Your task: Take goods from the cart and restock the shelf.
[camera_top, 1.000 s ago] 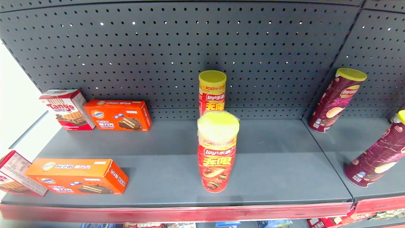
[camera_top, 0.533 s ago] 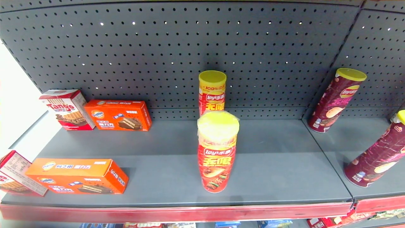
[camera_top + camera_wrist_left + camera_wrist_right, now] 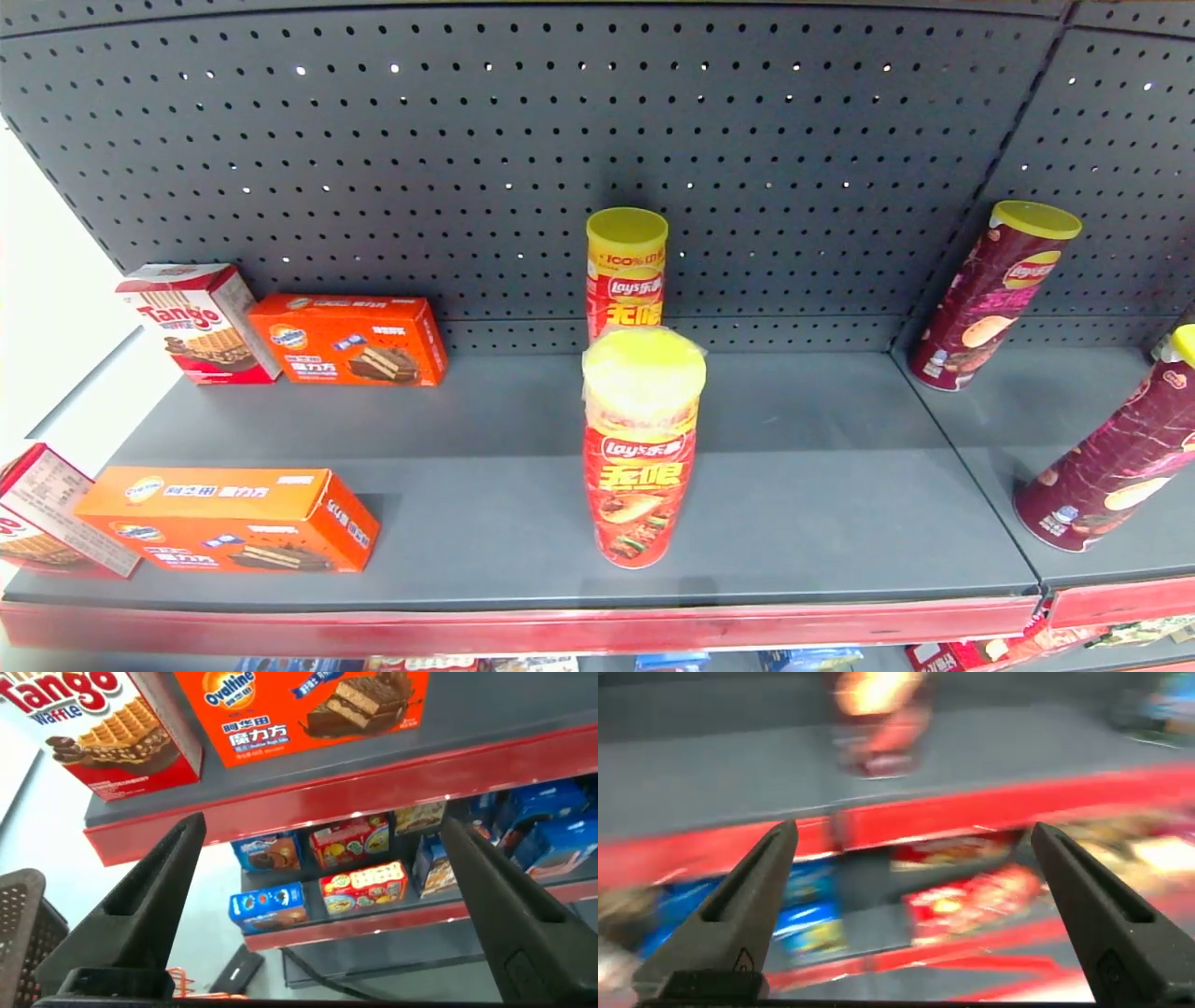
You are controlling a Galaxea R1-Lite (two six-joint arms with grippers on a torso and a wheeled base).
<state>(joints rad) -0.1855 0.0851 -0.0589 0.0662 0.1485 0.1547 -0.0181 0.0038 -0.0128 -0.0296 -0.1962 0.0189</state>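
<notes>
Head view: shelf [image 3: 822,467] part-stocked; your left gripper [image 3: 320,826] and right gripper [image 3: 912,829] sit below its front edge, spread wide, empty. You likely need cart goods next.

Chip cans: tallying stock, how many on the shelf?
4. Front red can at centre; back red can behind it; back maroon can and front maroon can on the right. More may sit off-frame.

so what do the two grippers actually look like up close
Both look alike. The left gripper has two matte black fingers, long flat-sided wedges that narrow toward blunt tips. The right gripper has the same dark wedge shape, with a small pale triangle mark near the base.
</notes>
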